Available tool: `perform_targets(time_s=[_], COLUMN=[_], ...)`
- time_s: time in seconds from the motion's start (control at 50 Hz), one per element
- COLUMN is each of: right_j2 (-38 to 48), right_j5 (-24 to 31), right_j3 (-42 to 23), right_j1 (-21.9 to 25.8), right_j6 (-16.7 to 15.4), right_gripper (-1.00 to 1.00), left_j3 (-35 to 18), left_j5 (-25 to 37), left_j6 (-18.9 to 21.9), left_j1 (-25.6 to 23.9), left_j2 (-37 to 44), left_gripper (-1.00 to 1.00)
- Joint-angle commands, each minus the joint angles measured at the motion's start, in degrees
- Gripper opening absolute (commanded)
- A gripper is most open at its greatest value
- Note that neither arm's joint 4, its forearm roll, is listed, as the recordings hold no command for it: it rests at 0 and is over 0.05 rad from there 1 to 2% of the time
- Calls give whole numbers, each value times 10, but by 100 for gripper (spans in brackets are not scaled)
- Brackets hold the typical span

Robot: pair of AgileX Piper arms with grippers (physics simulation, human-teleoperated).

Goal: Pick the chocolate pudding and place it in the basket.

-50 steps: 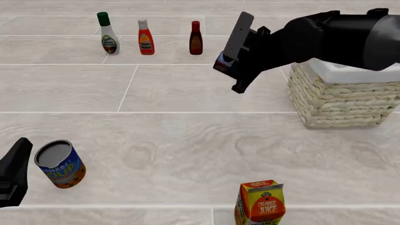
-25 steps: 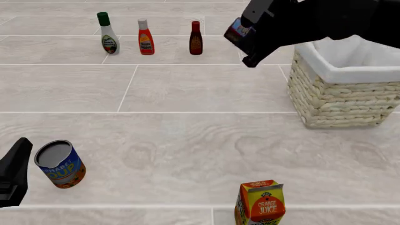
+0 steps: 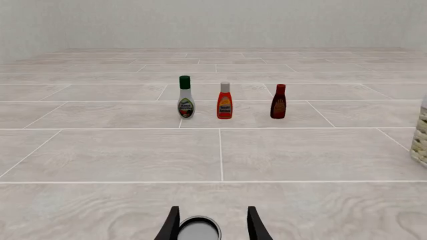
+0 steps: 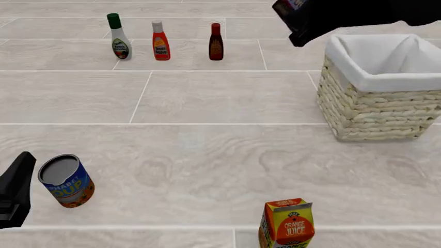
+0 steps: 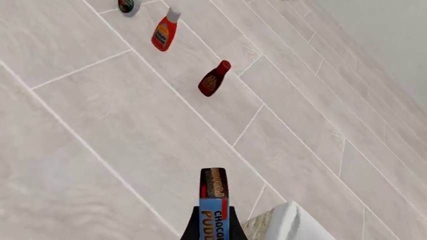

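Observation:
The chocolate pudding (image 5: 214, 204), a slim box with a blue band and brown-red end, sits edge-on between the fingers of my right gripper (image 5: 213, 231), which is shut on it. In the front view only a sliver of the chocolate pudding (image 4: 298, 4) shows at the top edge, held by the right gripper (image 4: 295, 15) high up, just left of the basket's far left corner. The basket (image 4: 379, 106), pale wicker with a white lining, stands at the right; its corner (image 5: 285, 223) shows beside the box. My left gripper (image 4: 14, 192) rests open at the lower left.
A soup can (image 4: 66, 181) stands just right of the left gripper, its top (image 3: 199, 231) showing between the open fingers. An orange juice carton (image 4: 287, 225) is at the front edge. A white bottle (image 4: 119, 36), an orange bottle (image 4: 160, 41) and a dark red bottle (image 4: 216, 42) line the back.
The right arm has lifted the chocolate pudding up and to the right, from left of the basket towards its top corner. The left arm has stayed still.

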Motion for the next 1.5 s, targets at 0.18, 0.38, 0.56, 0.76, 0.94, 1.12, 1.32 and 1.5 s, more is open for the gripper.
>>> perform_targets(time_s=[0.18,0.38,0.56,0.76,0.94,1.12,1.32,1.5], right_j2=[-16,-13,-16,-17,-13,-18,-20,-14], right_j5=[22,52,66,64,61,52,46,44], right_j3=[-39,-71,-86,-85,-80,-65,-55,-58], right_j1=[-59,-100,-124,-154,-181,-205,-222,-238], right_j6=[47,58,66,68,74,72,78,89], right_gripper=[-100,-100,-100,-100,-100,-100,-100,-100], left_j3=[2,2,1,2,2,2,2,2], left_j5=[2,2,2,2,2,2,2,2], left_j6=[0,0,0,0,0,0,0,0], left_j1=[1,1,1,1,1,1,1,1], left_j2=[-4,-4,-4,-4,-4,-4,-4,-4], left_gripper=[100,100,100,100,100,100,100,100])
